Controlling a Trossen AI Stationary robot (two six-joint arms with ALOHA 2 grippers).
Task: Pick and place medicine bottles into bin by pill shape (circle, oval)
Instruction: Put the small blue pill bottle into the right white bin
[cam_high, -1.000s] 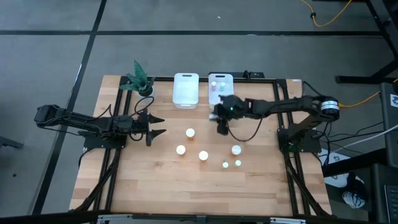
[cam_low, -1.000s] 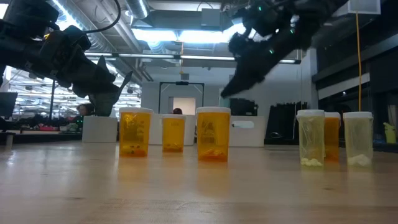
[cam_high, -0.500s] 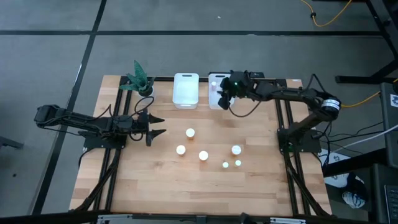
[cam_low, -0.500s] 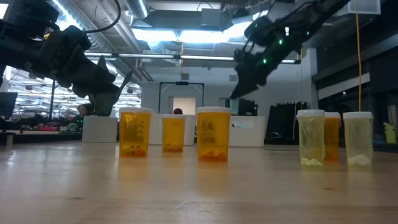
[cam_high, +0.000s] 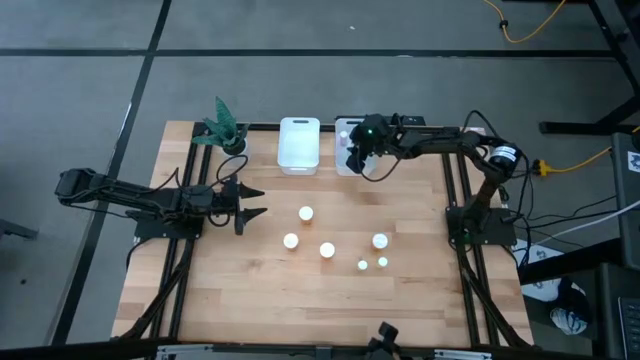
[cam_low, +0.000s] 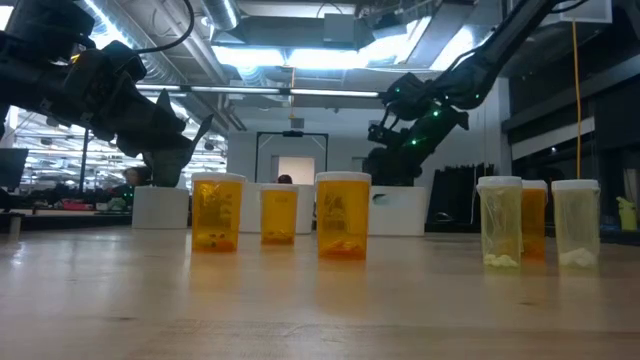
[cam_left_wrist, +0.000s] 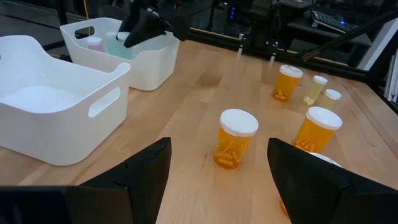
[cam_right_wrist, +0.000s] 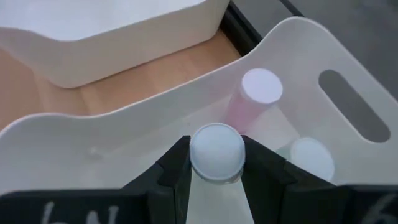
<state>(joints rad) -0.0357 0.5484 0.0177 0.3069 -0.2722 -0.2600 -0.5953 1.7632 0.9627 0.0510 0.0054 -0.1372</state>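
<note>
My right gripper (cam_high: 352, 150) is at the far middle of the table, over the right white bin (cam_high: 343, 166). It is shut on a small pale bottle with a white cap (cam_right_wrist: 216, 151). A pink-bodied bottle (cam_right_wrist: 256, 94) and another white-capped bottle (cam_right_wrist: 309, 158) stand in that bin. Several bottles stand upright on the table: three orange ones (cam_high: 306, 213) (cam_high: 291, 240) (cam_high: 327, 250), one larger (cam_high: 380, 241) and two small pale ones (cam_high: 363, 265) (cam_high: 382, 262). My left gripper (cam_high: 250, 200) is open and empty at the table's left, well above the table top. My right gripper pinches the small bottle between its two fingers (cam_right_wrist: 176, 167), on opposite sides of the body just under the white cap (cam_right_wrist: 216, 177). The fingers come from above, slanting down into the bin. The bottle is upright; its lower end is hidden.
An empty white bin (cam_high: 299, 145) stands left of the right bin. A small potted green plant (cam_high: 224, 128) is at the far left corner. A black frame rail (cam_high: 455, 190) runs along the table's sides. Bare wood lies toward the near edge (cam_high: 320, 310).
My right gripper has gone from above the table's middle toward the far edge with the small bottle, and now stands over the right bin, lower than half a second ago. The bottles on the table have stayed put.
</note>
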